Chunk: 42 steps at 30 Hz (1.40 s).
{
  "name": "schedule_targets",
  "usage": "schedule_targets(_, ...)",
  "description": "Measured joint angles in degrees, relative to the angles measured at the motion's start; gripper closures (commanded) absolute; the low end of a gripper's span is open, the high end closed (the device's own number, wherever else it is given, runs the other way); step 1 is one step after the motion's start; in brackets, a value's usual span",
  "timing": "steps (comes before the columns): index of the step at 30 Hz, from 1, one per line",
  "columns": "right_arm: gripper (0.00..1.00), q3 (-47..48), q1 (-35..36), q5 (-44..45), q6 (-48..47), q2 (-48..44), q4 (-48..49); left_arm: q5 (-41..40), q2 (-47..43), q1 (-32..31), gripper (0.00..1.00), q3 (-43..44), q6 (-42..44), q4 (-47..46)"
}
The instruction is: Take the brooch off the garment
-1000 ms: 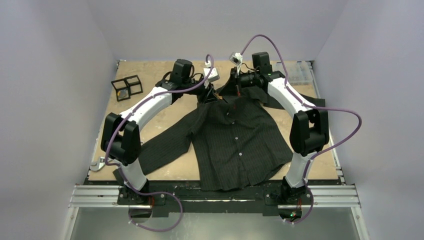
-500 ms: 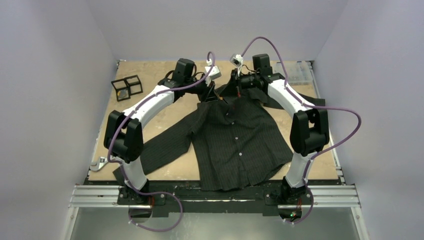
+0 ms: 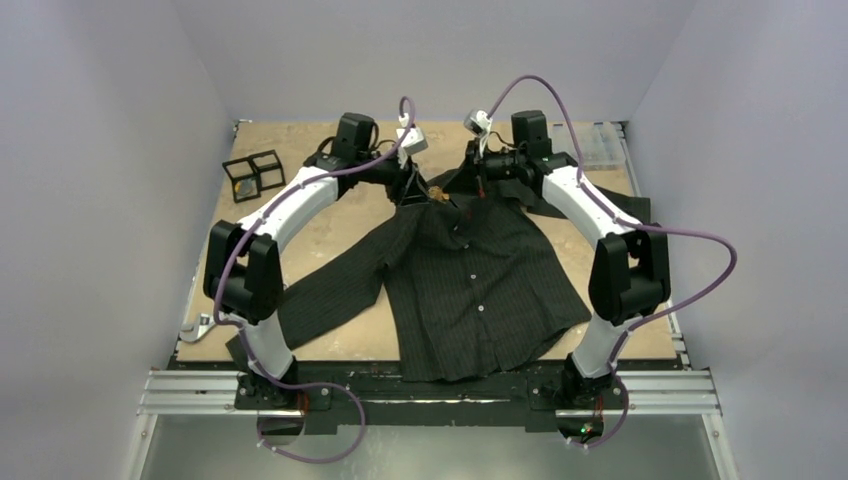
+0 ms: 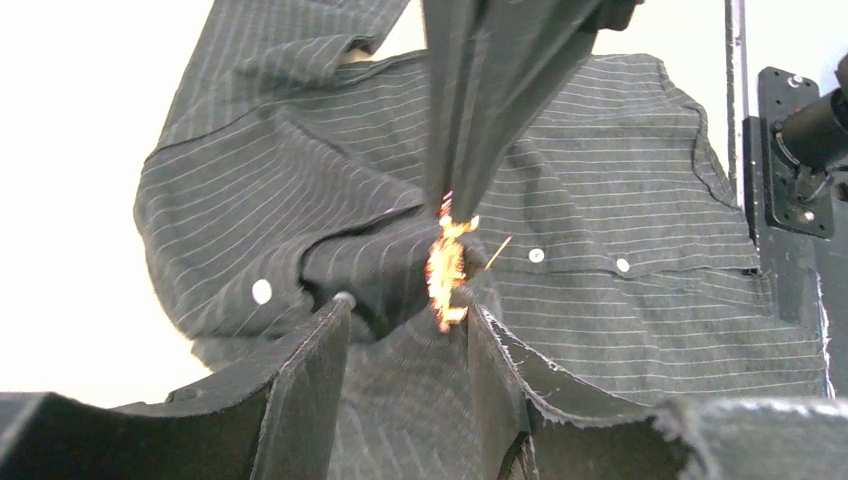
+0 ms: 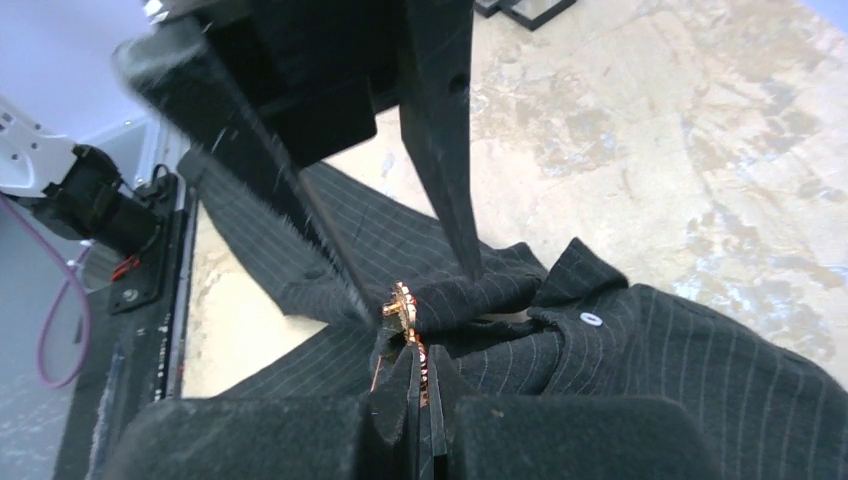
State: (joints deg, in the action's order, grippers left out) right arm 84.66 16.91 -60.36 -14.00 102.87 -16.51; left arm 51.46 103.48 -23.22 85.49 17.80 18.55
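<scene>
On the left, the left arm (image 3: 290, 205) has swung its wrist a little farther back and outward than it was a second ago. Its left pincer (image 4: 405, 310) is partly open. The two tips are in the air near the brooch, well above the cloth, and we judge it is touching no fabric.

From the right pincer's tips hangs the brooch (image 4: 446, 270). It now shows from above as a small gold glint between the two arms, which we could not make out before. It is held above the garment (image 3: 470, 290), a black pinstriped shirt spread front-up across the middle of the table (image 3: 300, 140).

The right pincer (image 5: 417, 355) is closed narrow, with a sliver of gold between its fingers, so it holds the brooch. The right arm (image 3: 590, 205) has settled its elbow slightly outward. We read this as the two arms beginning to draw apart, and as the left pincer having let go of the brooch. The pin already looks free of the shirt.

The table is a mottled tan board. Two black wire cubes (image 3: 253, 176) stand at its far left and a clear box (image 3: 600, 145) at its far right. A metal rail (image 3: 430, 392) runs along the near edge, and plain pale lilac walls (image 3: 100, 150) close in on three sides.
</scene>
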Motion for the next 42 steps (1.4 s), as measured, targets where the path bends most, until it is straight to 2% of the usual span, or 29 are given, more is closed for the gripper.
schedule_targets(7,1.0,-9.25,0.35,4.61,3.37,-5.49,11.8,-0.26,-0.5,4.85,0.55,0.55,0.26,2.32)
schedule_targets(13,1.0,-14.84,2.64,11.63,9.14,-6.84,22.58,-0.94,-4.0,4.9,0.55,-4.55,-2.14,2.34)
schedule_targets(19,1.0,-17.03,5.33,16.9,15.15,-6.93,30.12,-1.11,-4.74,4.37,0.66,-7.61,-3.82,2.36)
schedule_targets(24,1.0,-17.2,6.58,19.21,18.73,-6.58,34.36,-1.2,-4.74,3.56,0.73,-8.74,-5.25,1.03)
schedule_targets(35,1.0,-17.2,7.85,21.9,21.68,-1.97,38.53,-1.42,-4.83,1.66,0.76,-10.43,-5.2,-1.66)
schedule_targets(42,1.0,-17.2,8.55,21.9,22.73,0.0,40.41,-2.86,-4.83,1.66,0.95,-10.56,-4.76,-1.29)
